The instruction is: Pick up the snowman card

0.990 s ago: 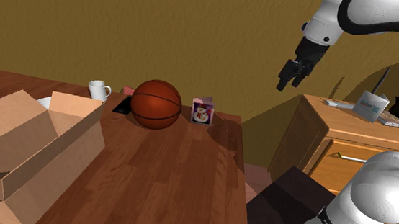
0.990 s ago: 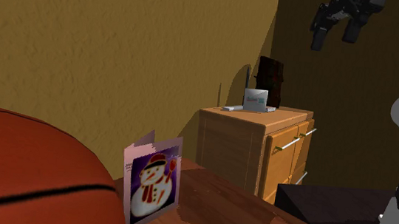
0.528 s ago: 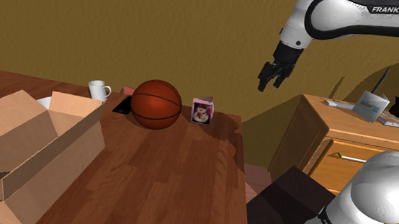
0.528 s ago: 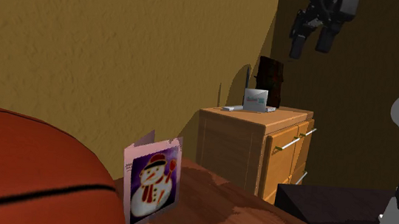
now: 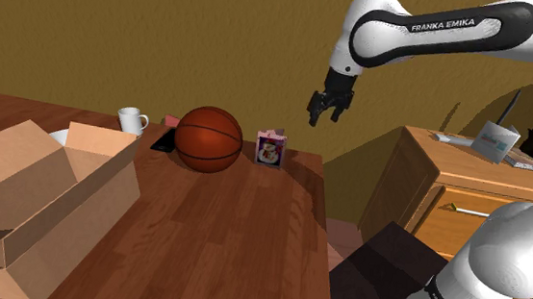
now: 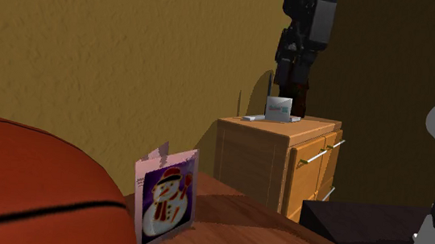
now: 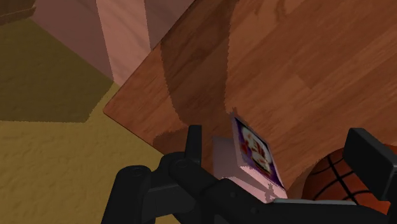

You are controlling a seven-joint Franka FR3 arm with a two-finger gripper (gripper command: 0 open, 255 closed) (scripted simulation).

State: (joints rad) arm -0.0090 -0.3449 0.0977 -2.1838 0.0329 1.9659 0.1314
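- Since half a second ago the gripper (image 5: 327, 110) has swung toward the shoulder view's left and come lower; it now hangs above the table's far corner, up and to the right of the snowman card (image 5: 270, 149)
- In the second exterior view the gripper (image 6: 291, 70) has dropped from the top edge to just over the wooden cabinet (image 6: 277, 159)
- Card, basketball (image 5: 208, 140) and the rest have not moved
- The fingers (image 7: 193, 144) stand apart with nothing between them; in the wrist view the card (image 7: 257, 153) shows between them, well below
- The card stands upright near the far edge of the brown wooden table (image 5: 211, 227), just beside the basketball and apart from it
- Mustard wall (image 5: 166, 40) behind the table; the cabinet stands against it, with a small white box (image 5: 497, 141) on top
- An open cardboard box (image 5: 40, 191) lies on the table's near side; what it holds cannot be told
- A white mug (image 5: 133, 120) stands beyond the box, its inside hidden
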